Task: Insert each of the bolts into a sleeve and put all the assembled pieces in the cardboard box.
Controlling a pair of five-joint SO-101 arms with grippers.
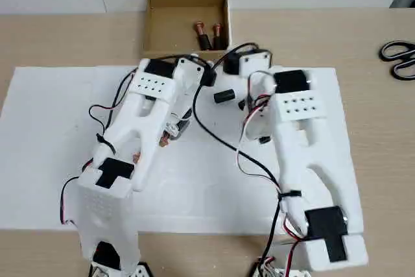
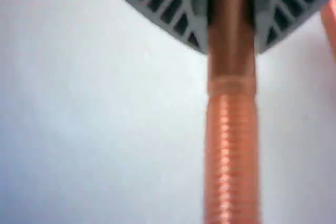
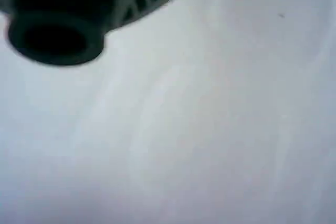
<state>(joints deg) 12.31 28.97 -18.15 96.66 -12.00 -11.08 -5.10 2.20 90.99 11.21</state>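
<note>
2 assembled pcs in the cardboard box (image 1: 170, 25): piece A (image 1: 201, 36) and piece B (image 1: 218, 33). They lie side by side at the box's near right corner, copper heads twd the far wall, black sleeves twd the near wall. Rest of the box floor is bare.

Box location: far edge of the table (image 1: 363, 128), mid, just beyond the far edge of the white sheet (image 1: 45, 147).

Item: left pincer (image 2: 231, 30). Closed on a copper bolt (image 2: 231, 129), gripped by the plain shank betw. two grey ribbed fingers (image 2: 163, 3); threaded end sticks out past them, over the sheet.

Item: second bolt (image 2: 331, 24). Copper, just beside the held one, partly cut off.

Item: right pincer (image 3: 111, 13). Gripping a black sleeve (image 3: 55, 38), open end facing the wrist cam, held over the sheet, twd its far edge and well short of the box.

Item: scissors (image 1: 397, 60). Black handles, right edge of the table, off the sheet.
</note>
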